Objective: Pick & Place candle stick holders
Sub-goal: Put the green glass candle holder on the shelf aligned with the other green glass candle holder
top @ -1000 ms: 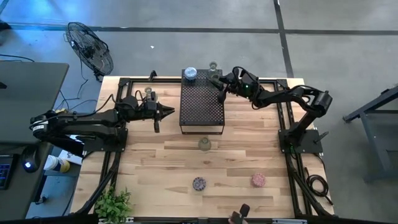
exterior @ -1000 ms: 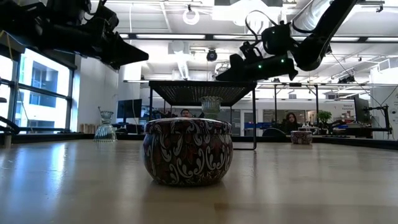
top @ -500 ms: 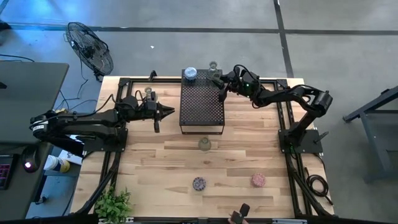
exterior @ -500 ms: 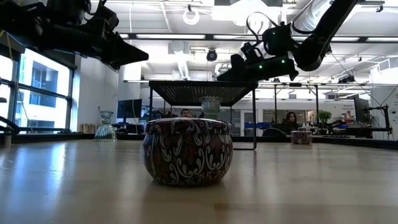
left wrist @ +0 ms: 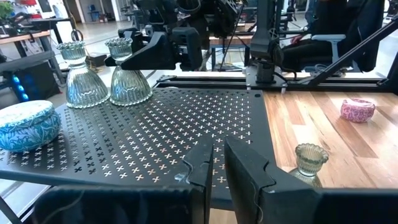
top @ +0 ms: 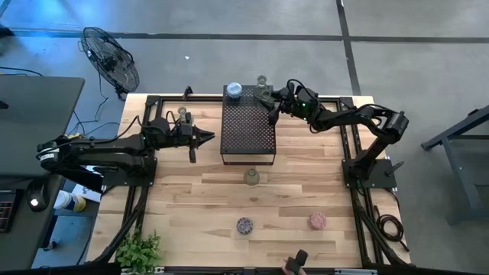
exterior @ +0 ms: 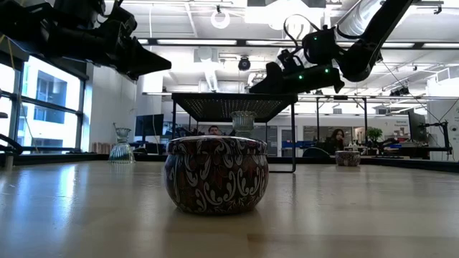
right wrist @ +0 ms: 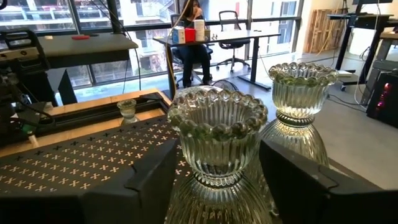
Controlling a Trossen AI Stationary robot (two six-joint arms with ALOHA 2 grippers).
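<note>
Two clear glass candle stick holders (right wrist: 217,134) (right wrist: 300,87) stand on their bases at the far right corner of the black perforated stand (top: 248,130). My right gripper (right wrist: 217,152) is open, one finger on each side of the nearer holder (top: 265,96). A blue tin (top: 234,91) sits on the stand's far left corner. My left gripper (top: 205,138) is shut and empty, above the table just left of the stand. A greenish holder (top: 251,177), a purple tin (top: 244,225) and a pink one (top: 317,221) stand on the table. My right gripper's fingers (right wrist: 146,180) come level from the table's right and flank the neck of the nearer holder (right wrist: 214,174), which stands upright on the stand. I cannot tell whether they touch the glass.
A small clear holder (top: 182,114) stands on the table by my left arm. A potted plant (top: 139,250) is at the near left corner. The greenish holder stands between the stand and the near row of cups. People sit in the room beyond the table.
</note>
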